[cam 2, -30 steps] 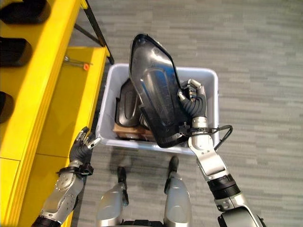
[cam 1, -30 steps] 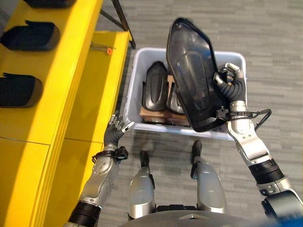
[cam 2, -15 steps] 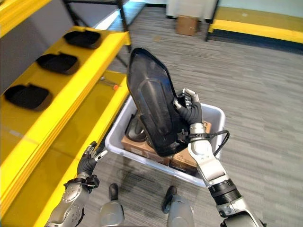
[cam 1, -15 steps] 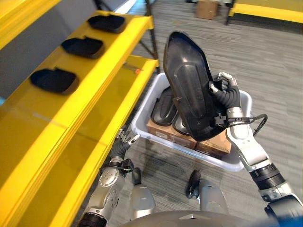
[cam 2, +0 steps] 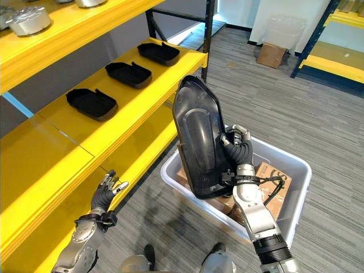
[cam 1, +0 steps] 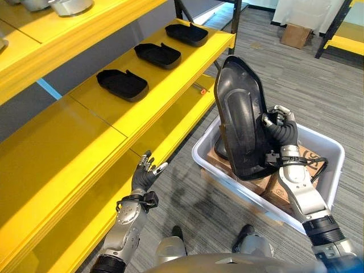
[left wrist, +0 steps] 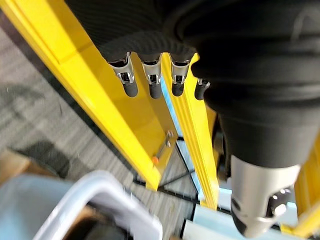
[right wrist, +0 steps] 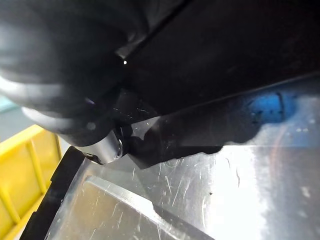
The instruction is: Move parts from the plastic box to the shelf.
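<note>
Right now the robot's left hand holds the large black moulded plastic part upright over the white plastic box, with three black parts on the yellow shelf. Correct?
Not quite: the right hand holds the large black moulded plastic part, as the right eye view shows. The left hand hangs open by the yellow shelf. The white plastic box and three black parts are right.

Glossy black plastic part (cam 1: 242, 122), scuffed; pale smooth plastic box (cam 1: 327, 149) holding brown cardboard (cam 2: 272, 181); beside the box, glossy yellow painted shelf (cam 1: 85, 131) and grey ribbed carpet floor (cam 2: 307, 108)
</note>
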Motion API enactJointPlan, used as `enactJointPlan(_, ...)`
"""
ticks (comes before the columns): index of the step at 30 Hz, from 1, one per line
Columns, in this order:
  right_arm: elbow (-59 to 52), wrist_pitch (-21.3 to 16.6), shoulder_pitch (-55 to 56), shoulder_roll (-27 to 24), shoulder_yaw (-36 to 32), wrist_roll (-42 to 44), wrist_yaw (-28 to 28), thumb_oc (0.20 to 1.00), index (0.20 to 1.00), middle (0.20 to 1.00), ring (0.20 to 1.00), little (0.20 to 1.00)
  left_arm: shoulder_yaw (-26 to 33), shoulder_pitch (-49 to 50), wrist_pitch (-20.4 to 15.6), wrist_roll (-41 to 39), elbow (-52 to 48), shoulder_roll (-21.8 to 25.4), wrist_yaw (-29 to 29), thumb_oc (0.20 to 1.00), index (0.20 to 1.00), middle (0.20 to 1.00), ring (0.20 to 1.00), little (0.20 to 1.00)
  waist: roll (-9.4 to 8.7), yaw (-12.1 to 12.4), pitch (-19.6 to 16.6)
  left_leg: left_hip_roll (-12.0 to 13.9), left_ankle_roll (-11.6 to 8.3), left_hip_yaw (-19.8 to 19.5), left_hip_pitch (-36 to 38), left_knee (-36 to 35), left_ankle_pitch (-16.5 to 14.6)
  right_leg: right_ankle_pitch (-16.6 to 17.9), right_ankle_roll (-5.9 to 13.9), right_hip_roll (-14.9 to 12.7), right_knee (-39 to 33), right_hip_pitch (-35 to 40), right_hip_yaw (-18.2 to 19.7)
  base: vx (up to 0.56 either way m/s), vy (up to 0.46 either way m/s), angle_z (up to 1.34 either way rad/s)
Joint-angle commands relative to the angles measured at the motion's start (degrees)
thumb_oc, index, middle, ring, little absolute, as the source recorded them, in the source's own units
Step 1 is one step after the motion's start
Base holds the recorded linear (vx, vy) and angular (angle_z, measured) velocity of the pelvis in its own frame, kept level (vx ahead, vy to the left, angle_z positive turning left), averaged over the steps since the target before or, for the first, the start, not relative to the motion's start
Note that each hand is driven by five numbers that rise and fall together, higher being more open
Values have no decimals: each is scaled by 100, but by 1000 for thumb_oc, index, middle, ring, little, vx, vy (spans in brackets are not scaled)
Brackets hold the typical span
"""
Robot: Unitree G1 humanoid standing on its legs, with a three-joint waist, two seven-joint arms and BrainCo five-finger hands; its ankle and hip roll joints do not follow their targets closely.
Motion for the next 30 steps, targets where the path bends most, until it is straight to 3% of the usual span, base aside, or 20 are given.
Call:
enactJointPlan(1, -512, -298, -353, 55, -224, -146, 2, 200, 200, 200, 200, 200, 232, 115, -223, 218, -572, 303, -23, 1000, 1000, 1000, 1000, 1000, -226, 25, -24, 66, 94, -135, -473, 417, -265, -100, 544, -129, -478, 778, 84, -6, 109, 14)
enactJointPlan(5, -457, -265, -521, 82, -138, -206, 9, 200, 200, 200, 200, 200, 280, 127, -251, 216, -592, 320, 15, 1000, 1000, 1000, 1000, 1000, -308, 153, 77, -105, 208, -182, -663, 601, -412, 149, 664, -266, -498, 732, 37, 8, 163, 29)
enactJointPlan(10, -377, -212, -651, 160, -70, -229, 5, 200, 200, 200, 200, 200, 347, 134, -258, 193, -610, 330, 58, 1000, 1000, 1000, 1000, 1000, -353, 295, 206, -452, 491, -267, -785, 903, -728, 544, 828, -650, -148, 668, 104, 41, 222, 8)
enactJointPlan(12, -395, -192, -553, 196, -76, -268, 18, 200, 200, 200, 200, 200, 386, 165, -276, 229, -621, 330, 80, 1000, 1000, 1000, 1000, 1000, -285, 267, 209, -770, 731, -436, -647, 800, -812, 1038, 802, -952, 534, 562, 424, 128, 352, 30)
enactJointPlan(13, -398, -191, -550, 196, -72, -269, 18, 200, 200, 200, 200, 200, 389, 172, -274, 230, -627, 328, 81, 1000, 1000, 1000, 1000, 1000, -305, 269, 206, -805, 750, -423, -639, 781, -807, 1040, 828, -997, 574, 532, 459, 89, 331, 91)
enactJointPlan(14, -399, -196, -544, 212, -55, -287, -6, 200, 200, 200, 200, 200, 424, 171, -286, 253, -609, 361, 118, 1000, 1000, 1000, 1000, 1000, -186, 182, 249, -927, 854, -577, -482, 548, -727, 1067, 731, -969, 1136, 211, 957, 6, 292, 88)
enactJointPlan(15, -406, -218, -495, 216, -90, -280, -11, 200, 200, 200, 200, 200, 413, 151, -280, 302, -590, 388, 115, 1000, 1000, 1000, 1000, 1000, -151, 96, 257, -1001, 909, -657, -461, 400, -550, 971, 553, -715, 1214, 32, 1238, 6, 277, 73)
enactJointPlan(16, -407, -218, -493, 214, -90, -280, -11, 200, 200, 200, 200, 200, 413, 152, -280, 303, -589, 386, 115, 1000, 1000, 1000, 1000, 1000, -154, 104, 249, -1001, 906, -650, -461, 382, -540, 963, 548, -716, 1227, 11, 1249, 23, 121, 61)
enactJointPlan(17, -391, -250, -421, 207, -122, -221, 29, 200, 200, 200, 200, 200, 396, 125, -255, 353, -545, 389, 85, 1000, 1000, 1000, 1000, 1000, -61, -23, 243, -1009, 897, -861, -294, 99, -416, 404, 361, -48, 1206, -373, 1726, 94, 59, 64)
enactJointPlan(18, -393, -262, -366, 196, -154, -167, 59, 200, 200, 200, 200, 200, 377, 122, -238, 375, -527, 385, 55, 1000, 1000, 1000, 1000, 1000, -34, -101, 253, -1012, 873, -967, -227, 0, -353, 134, 282, 264, 1102, -524, 1872, 123, 65, 93)
enactJointPlan(20, -409, -314, -267, 164, -236, -75, 118, 200, 200, 200, 200, 200, 372, 114, -205, 438, -533, 400, -20, 1000, 1000, 1000, 1000, 1000, -42, -269, 315, -1054, 836, -1206, -145, -164, -225, -74, 204, 933, 769, -925, 2181, 78, -7, 87)
enactJointPlan(21, -422, -334, -244, 155, -257, -56, 119, 200, 200, 200, 200, 200, 376, 137, -201, 452, -547, 401, -50, 1000, 1000, 1000, 1000, 1000, -71, -320, 355, -1101, 822, -1316, -85, -231, -211, -75, 241, 1125, 638, -1048, 2309, 71, -30, 72)
enactJointPlan(24, -453, -388, -169, 127, -326, -9, 145, 200, 200, 200, 200, 200, 358, 107, -225, 465, -540, 400, -122, 1000, 1000, 1000, 1000, 1000, -201, -445, 358, -1257, 788, -1593, -49, -258, -180, 49, 278, 1575, -20, -990, 2653, 71, -53, 90)
enactJointPlan(25, -453, -388, -169, 127, -326, -9, 145, 200, 200, 200, 200, 200, 358, 107, -225, 465, -540, 400, -122, 1000, 1000, 1000, 1000, 1000, -199, -447, 361, -1255, 788, -1595, -44, -258, -181, 52, 278, 1577, -26, -983, 2650, 146, -65, 77)
enactJointPlan(26, -531, -442, 90, 121, -366, 43, 261, 200, 200, 200, 200, 200, 364, 226, -270, 467, -535, 260, -154, 1000, 1000, 1000, 1000, 1000, -293, -425, 233, -1339, 759, -1613, -9, -189, -260, -34, 236, 1618, -479, -447, 2808, 111, -44, 65)
enactJointPlan(28, -504, -447, 96, 104, -350, 54, 266, 200, 200, 200, 200, 200, 356, 268, -281, 458, -553, 227, -147, 1000, 1000, 1000, 1000, 1000, -282, -411, 189, -1300, 763, -1586, 36, -230, -269, -59, 198, 1707, -514, -389, 2915, 113, -80, 37)
enactJointPlan(30, -491, -454, 129, 97, -345, 86, 294, 200, 200, 200, 200, 200, 381, 387, -296, 394, -608, 197, -140, 1000, 1000, 1000, 1000, 1000, -274, -362, 101, -1252, 745, -1552, 80, -234, -283, -71, 171, 1704, -671, -238, 2821, 88, -89, 4)
